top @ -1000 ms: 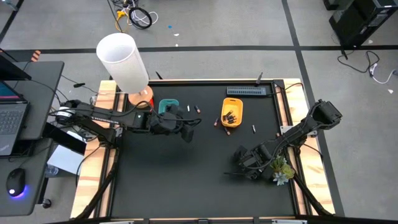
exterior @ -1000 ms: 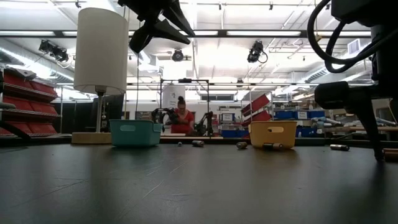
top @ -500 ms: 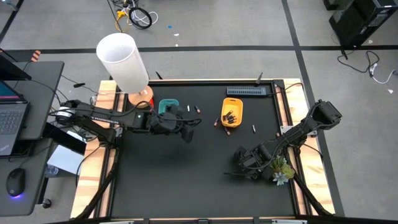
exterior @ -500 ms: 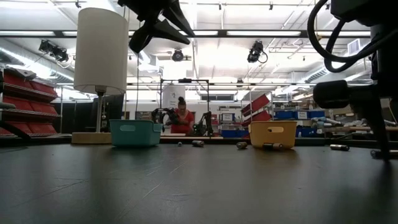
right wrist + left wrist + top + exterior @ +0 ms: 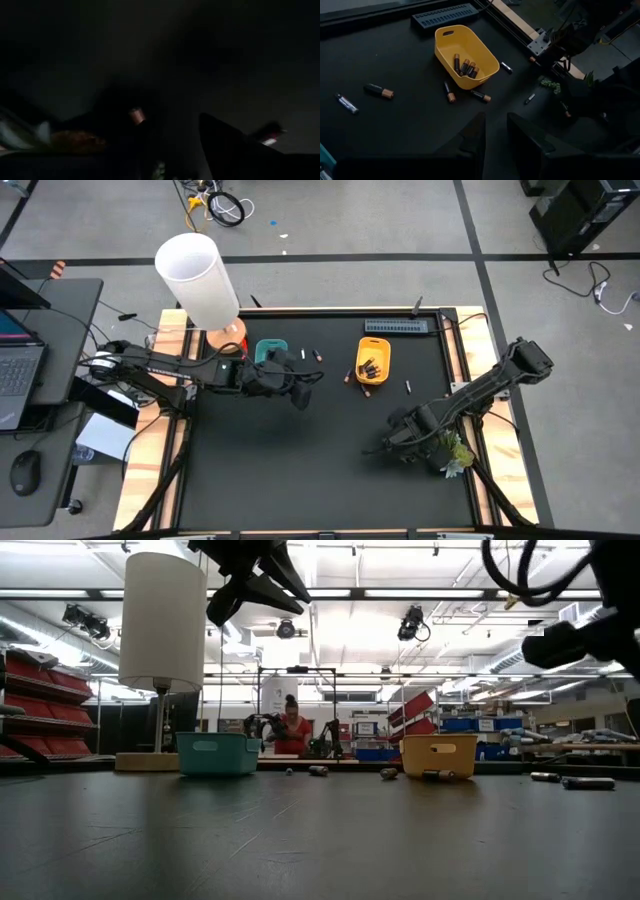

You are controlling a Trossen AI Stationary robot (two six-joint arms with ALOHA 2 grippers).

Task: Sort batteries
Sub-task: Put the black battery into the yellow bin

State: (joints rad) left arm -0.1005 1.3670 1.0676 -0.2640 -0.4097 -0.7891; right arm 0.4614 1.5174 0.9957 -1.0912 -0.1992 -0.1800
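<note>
The teal tray (image 5: 271,350) and the yellow tray (image 5: 373,360) sit near the table's far edge. Several dark batteries with copper ends lie in the yellow tray (image 5: 465,66). Loose batteries lie on the mat by the teal tray (image 5: 317,355), beside the yellow tray (image 5: 366,391) and farther right (image 5: 408,387). My left gripper (image 5: 496,137) hovers open and empty just right of the teal tray. My right gripper (image 5: 398,438) hangs above the mat at the right near side. A battery (image 5: 588,782) lies on the table below it.
A lamp with a white shade (image 5: 197,280) stands at the far left corner. A grey slotted strip (image 5: 396,327) lies along the far edge, and a small plant (image 5: 453,455) sits by the right rail. A person (image 5: 291,730) is in the room far behind.
My right gripper has risen off the table and shifted a little toward the right edge. In the low view its lower end has left the mat, and a battery now shows lying there.
</note>
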